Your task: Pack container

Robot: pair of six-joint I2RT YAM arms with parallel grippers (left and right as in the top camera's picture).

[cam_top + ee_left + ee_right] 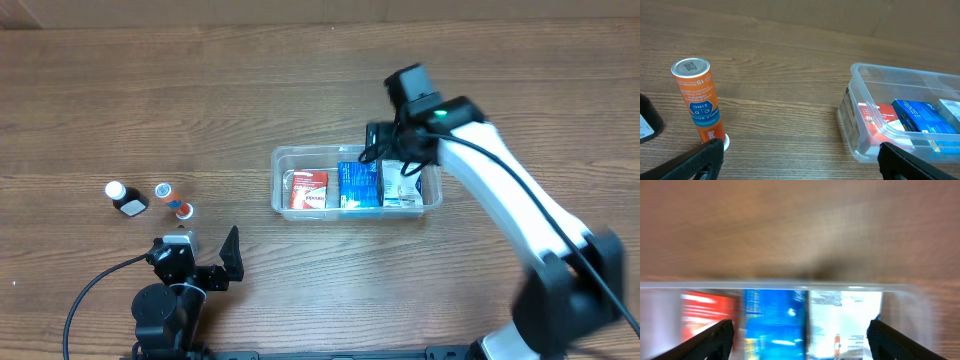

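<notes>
The clear plastic container (280, 180) sits mid-table and holds a red box (309, 189), a blue box (358, 186) and a white box (396, 186) side by side. My right gripper (392, 165) hovers over the container's right end, open and empty; in the right wrist view its fingers (801, 336) straddle the blue box (774, 322) and white box (845, 322), the picture blurred. My left gripper (222, 268) is open and empty near the front edge; in the left wrist view (800, 162) it sits between an orange tube (696, 97) and the container (856, 107).
On the left of the table stand a white-capped black bottle (124, 198) and the orange tube (184, 209). A black object (647, 120) shows at the left edge of the left wrist view. A cardboard wall lines the back.
</notes>
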